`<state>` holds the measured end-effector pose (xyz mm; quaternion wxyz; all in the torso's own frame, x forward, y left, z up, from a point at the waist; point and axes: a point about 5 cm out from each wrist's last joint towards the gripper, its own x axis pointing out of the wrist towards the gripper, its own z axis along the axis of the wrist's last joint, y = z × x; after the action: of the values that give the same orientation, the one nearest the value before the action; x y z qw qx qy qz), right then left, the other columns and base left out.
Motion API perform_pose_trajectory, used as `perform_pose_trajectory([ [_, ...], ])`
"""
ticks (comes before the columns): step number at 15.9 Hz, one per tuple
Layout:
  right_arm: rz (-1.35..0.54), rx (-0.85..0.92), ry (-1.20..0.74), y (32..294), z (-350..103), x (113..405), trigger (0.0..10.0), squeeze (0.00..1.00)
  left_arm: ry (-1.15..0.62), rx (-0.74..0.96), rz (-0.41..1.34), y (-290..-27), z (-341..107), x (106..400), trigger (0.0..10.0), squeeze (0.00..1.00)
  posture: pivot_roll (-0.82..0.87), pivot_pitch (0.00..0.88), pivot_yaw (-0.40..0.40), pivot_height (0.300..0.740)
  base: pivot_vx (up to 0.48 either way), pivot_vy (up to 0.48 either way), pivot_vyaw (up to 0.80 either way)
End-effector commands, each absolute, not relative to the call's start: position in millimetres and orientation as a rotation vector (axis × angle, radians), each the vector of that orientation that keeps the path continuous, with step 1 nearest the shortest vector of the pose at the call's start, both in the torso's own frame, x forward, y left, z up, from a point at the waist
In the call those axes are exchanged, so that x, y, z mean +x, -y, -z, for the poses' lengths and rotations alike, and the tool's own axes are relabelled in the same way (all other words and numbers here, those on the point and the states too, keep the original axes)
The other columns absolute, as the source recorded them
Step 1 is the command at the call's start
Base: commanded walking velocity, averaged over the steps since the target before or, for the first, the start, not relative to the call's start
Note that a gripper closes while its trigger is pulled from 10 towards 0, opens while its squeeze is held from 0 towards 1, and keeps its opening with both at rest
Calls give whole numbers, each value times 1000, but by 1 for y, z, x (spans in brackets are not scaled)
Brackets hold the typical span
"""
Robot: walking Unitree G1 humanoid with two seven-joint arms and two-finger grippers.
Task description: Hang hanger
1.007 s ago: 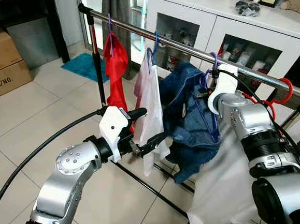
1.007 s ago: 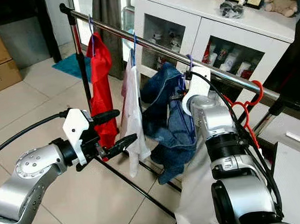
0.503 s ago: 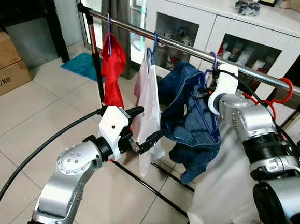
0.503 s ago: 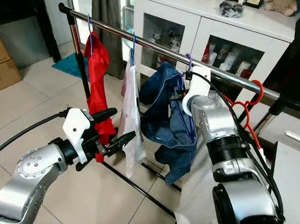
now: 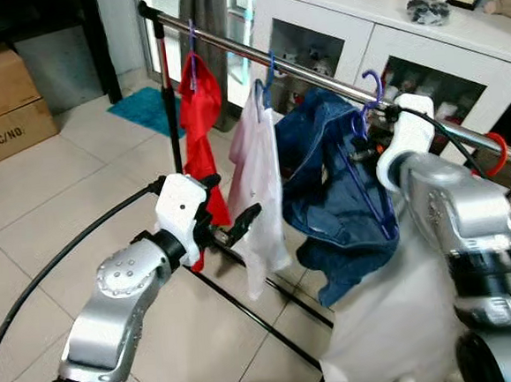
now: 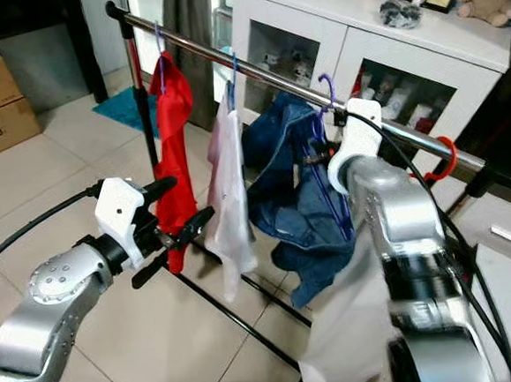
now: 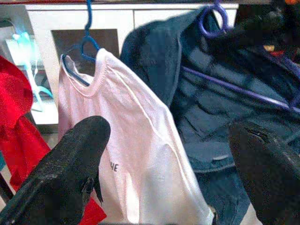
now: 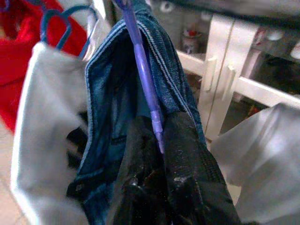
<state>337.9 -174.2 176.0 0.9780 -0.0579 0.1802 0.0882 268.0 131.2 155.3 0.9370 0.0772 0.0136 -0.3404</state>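
A purple hanger (image 5: 368, 191) carries a blue denim garment (image 5: 327, 194). Its hook (image 5: 372, 82) is at the silver rail (image 5: 299, 68); I cannot tell whether it rests on the rail. My right gripper (image 8: 159, 129) is shut on the hanger's arm, just under the rail beside the denim. My left gripper (image 6: 190, 200) stands open lower down, in front of a white shirt (image 5: 259, 182) that hangs on a blue hanger (image 5: 264, 75). In the left wrist view its fingers (image 7: 79, 154) frame the shirt and the denim (image 7: 220, 103).
A red garment (image 5: 198, 116) hangs at the rail's left end, a red hanger (image 5: 497, 150) at its right. White cloth (image 5: 389, 313) drapes at my lower right. Behind the rack is a white cabinet (image 5: 349, 24). A cardboard box (image 5: 5, 96) stands far left.
My right gripper has lifted the purple hanger and denim a little, bringing the hook higher at the rail. My left gripper has drawn back slightly from the white shirt. The camera has shifted.
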Motion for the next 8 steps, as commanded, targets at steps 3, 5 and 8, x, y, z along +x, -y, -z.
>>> perform_pose_trajectory([
  [3, -193, -148, -402, 180, -167, 323, 0, 0, -41, 147, 716, -124, -154, 268, 10000, 0, -19, 0, -125, 740, 0, 0, 0],
  [5, -183, -168, -439, 184, -155, 313, 0, 0, -60, 167, 730, -121, -150, 267, 10000, 0, -28, 0, -117, 740, 0, 0, 0],
  [8, -185, -179, -472, 186, -133, 291, 0, 0, -136, 236, 748, -123, -129, 265, 10000, 0, -39, 0, -106, 740, 0, 0, 0],
])
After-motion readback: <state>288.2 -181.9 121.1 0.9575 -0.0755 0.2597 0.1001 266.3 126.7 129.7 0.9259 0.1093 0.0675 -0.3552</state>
